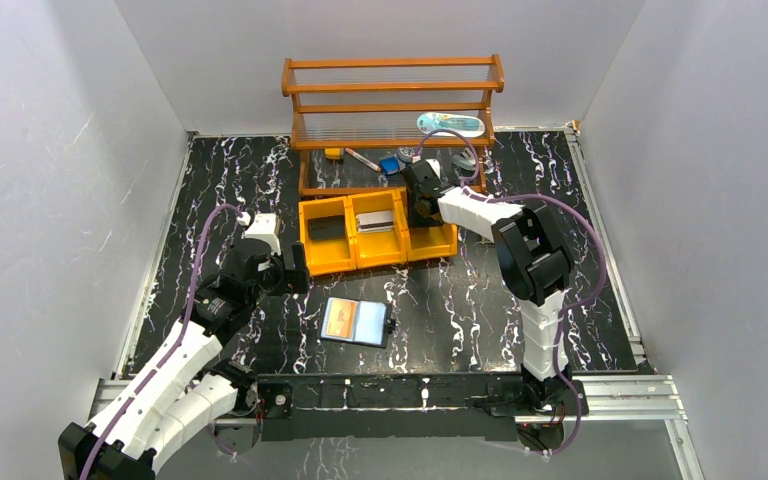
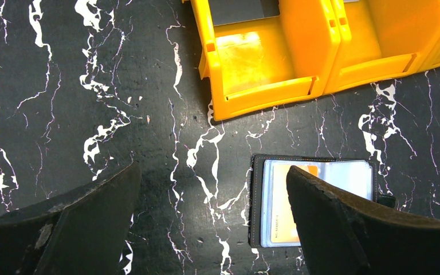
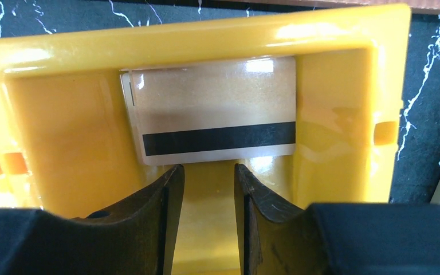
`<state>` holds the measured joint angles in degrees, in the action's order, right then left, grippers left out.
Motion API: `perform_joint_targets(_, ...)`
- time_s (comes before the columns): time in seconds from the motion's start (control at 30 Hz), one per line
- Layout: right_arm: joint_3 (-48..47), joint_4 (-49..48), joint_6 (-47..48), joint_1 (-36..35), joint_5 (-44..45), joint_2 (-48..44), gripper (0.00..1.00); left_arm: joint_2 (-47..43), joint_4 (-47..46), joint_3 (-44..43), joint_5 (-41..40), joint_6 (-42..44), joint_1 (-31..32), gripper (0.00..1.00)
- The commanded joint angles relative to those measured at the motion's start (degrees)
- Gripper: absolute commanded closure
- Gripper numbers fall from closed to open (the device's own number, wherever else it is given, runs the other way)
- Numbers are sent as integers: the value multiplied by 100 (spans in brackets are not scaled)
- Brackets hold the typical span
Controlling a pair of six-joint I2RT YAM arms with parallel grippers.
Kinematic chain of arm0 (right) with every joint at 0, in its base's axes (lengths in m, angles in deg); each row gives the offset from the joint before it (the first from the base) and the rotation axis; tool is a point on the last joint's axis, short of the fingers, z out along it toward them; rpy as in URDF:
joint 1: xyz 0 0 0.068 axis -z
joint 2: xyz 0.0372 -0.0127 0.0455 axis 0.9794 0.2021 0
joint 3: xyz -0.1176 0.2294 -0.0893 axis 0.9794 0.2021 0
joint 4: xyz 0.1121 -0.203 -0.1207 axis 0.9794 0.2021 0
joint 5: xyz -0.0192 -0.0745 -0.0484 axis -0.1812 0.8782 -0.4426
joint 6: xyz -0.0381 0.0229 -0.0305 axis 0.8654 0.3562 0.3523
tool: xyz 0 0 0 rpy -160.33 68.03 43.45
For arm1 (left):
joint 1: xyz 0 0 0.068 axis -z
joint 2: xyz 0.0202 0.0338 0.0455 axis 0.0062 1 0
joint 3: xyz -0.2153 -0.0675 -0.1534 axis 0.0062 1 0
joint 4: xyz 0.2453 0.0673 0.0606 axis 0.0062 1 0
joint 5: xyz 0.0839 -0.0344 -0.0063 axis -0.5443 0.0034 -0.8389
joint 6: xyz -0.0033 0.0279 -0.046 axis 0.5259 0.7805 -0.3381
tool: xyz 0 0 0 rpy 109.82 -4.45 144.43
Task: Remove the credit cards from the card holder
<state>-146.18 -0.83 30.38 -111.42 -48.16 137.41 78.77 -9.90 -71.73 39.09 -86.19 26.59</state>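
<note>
The card holder [image 1: 370, 322] lies open on the black marbled table near the front middle. A tan-orange credit card [image 1: 337, 318] sits in its left panel; the right panel is pale blue. In the left wrist view the card holder [image 2: 257, 195] and that card [image 2: 281, 200] lie partly behind my right finger. My left gripper [image 1: 297, 269] [image 2: 212, 169] is open wide and empty, left of and above the holder. My right gripper [image 1: 421, 205] [image 3: 208, 167] is open a little and empty over the yellow bin's right compartment. A credit card with a black stripe [image 3: 217, 114] lies there, just past the fingertips.
The yellow three-compartment bin tray [image 1: 375, 262] [image 2: 275, 94] stands behind the holder. A card [image 1: 377, 221] lies in its middle compartment and a dark flat thing [image 1: 327, 228] in its left one. A wooden rack [image 1: 392, 100] with small items stands at the back.
</note>
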Motion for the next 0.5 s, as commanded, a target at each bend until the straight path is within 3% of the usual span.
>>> perform_joint_targets(0.0, -272, -52, -6, 20, 50, -236, 53, -35, 60, -218, -32, 22, -22, 2)
perform_joint_targets(0.3, 490, -95, -44, 11, -445, -1608, 48, -61, 73, -229, -83, 7, -23, 2)
perform_joint_targets(0.47, 1155, 187, -653, -280, -114, -2599, 47, -165, 304, -347, -429, -125, -20, 2)
